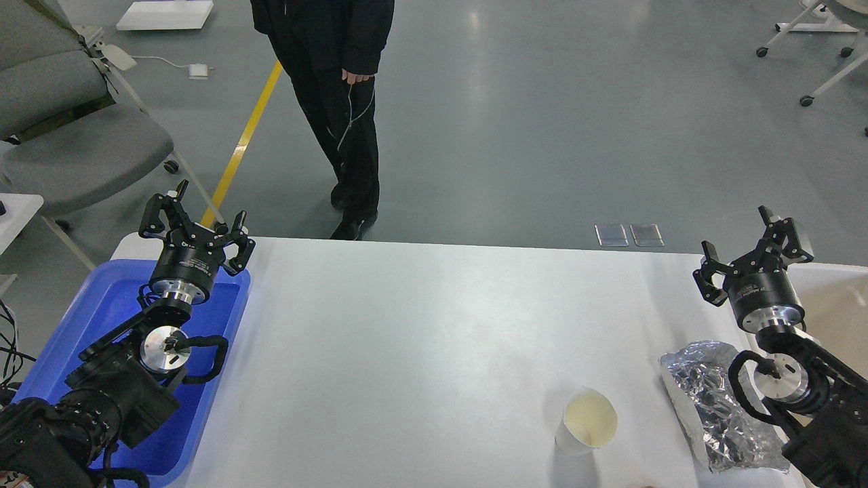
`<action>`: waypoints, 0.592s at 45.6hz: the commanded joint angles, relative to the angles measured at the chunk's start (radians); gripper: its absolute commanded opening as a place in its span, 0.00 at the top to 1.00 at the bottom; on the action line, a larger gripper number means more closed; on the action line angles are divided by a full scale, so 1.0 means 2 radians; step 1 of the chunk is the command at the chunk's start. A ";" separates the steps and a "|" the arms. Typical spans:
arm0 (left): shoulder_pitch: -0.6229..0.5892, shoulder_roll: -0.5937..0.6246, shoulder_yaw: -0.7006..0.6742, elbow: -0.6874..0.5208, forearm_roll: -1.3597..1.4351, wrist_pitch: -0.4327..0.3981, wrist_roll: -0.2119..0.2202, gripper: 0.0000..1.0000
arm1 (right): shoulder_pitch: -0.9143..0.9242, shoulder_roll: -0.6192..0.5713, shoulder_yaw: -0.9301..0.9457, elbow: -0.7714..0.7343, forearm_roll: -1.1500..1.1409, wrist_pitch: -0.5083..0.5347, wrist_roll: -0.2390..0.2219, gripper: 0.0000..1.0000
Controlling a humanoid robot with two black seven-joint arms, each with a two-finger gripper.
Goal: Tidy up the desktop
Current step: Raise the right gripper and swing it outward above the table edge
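The desktop (pixel 420 339) is a wide white tabletop. A white paper cup (pixel 587 421) stands upright on it at the front right, mouth up. A crumpled silver foil bag (pixel 712 400) lies to the cup's right, partly under my right arm. My left gripper (pixel 196 220) is open and empty, raised over the far end of the blue tray (pixel 102 318). My right gripper (pixel 753 247) is open and empty, raised over the desktop's right edge, beyond the foil bag.
A white-rimmed beige bin (pixel 831 305) stands at the right edge, partly behind my right arm. A person in black (pixel 339 102) stands beyond the far edge. A grey chair (pixel 61 135) is at the far left.
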 commanded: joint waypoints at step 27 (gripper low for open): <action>0.000 0.000 0.000 0.000 0.000 0.000 0.000 0.00 | 0.068 -0.320 -0.225 0.335 -0.060 -0.068 -0.135 0.00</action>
